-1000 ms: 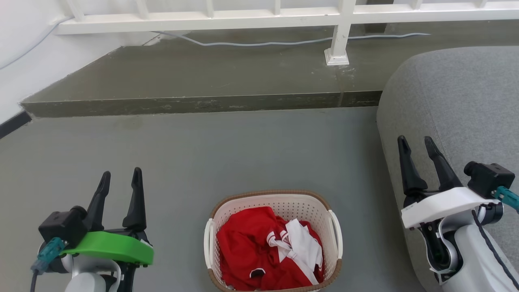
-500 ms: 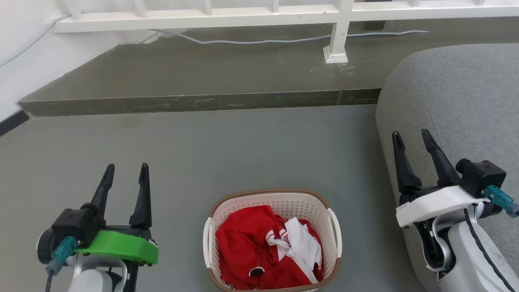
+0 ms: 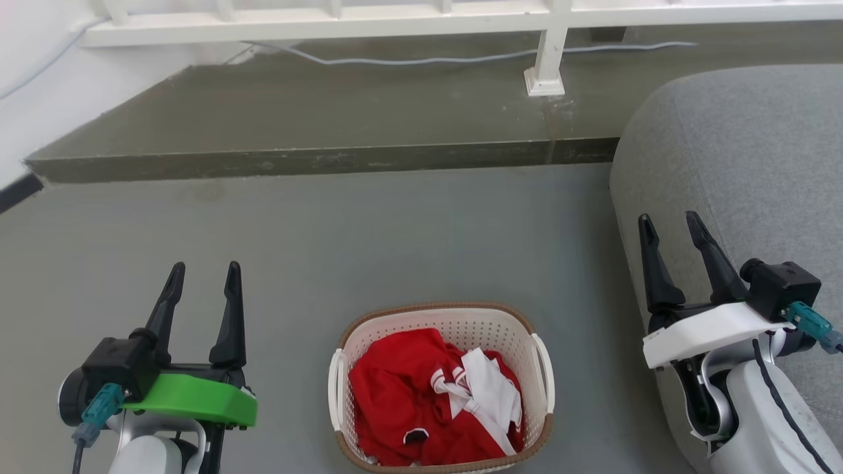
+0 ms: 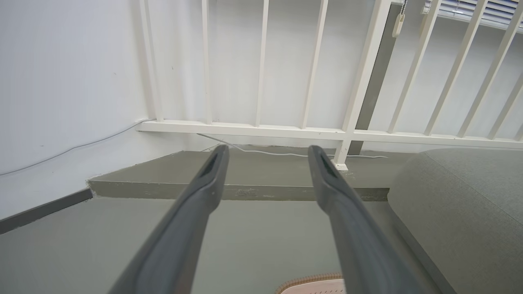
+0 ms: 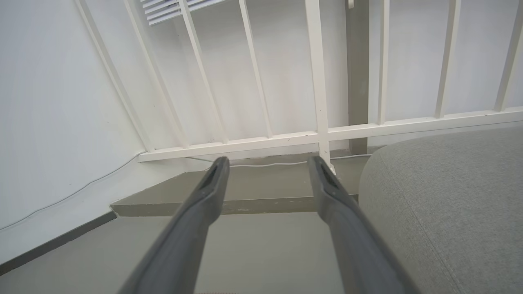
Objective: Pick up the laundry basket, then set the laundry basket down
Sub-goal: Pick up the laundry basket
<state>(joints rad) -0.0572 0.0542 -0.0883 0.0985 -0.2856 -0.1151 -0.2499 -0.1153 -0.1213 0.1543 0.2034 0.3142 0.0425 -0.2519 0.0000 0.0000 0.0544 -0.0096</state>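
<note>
The laundry basket (image 3: 442,318), cream-white with a brown rim, stands on the grey floor at the bottom middle of the head view, holding red and white clothes. A sliver of its brown rim (image 4: 310,281) shows at the bottom of the left wrist view. My left gripper (image 3: 204,273) hangs open to the basket's left, well apart from it. On the other side, my right gripper (image 3: 668,224) is open in front of the grey cushion, also apart from the basket. Each wrist view shows its own fingers spread, left gripper (image 4: 266,152) and right gripper (image 5: 266,162), with nothing between them.
A large grey cushion (image 3: 744,158) fills the right side. A raised olive step (image 3: 329,125) runs across the back, with a white railing (image 3: 546,46) and a cable (image 3: 421,60) on it. A white wall (image 3: 39,99) closes the left.
The head view has tilted slightly, so the scene sits a little higher. The left gripper rose and shifted right over the second; the right gripper shifted slightly left. Both stayed open.
</note>
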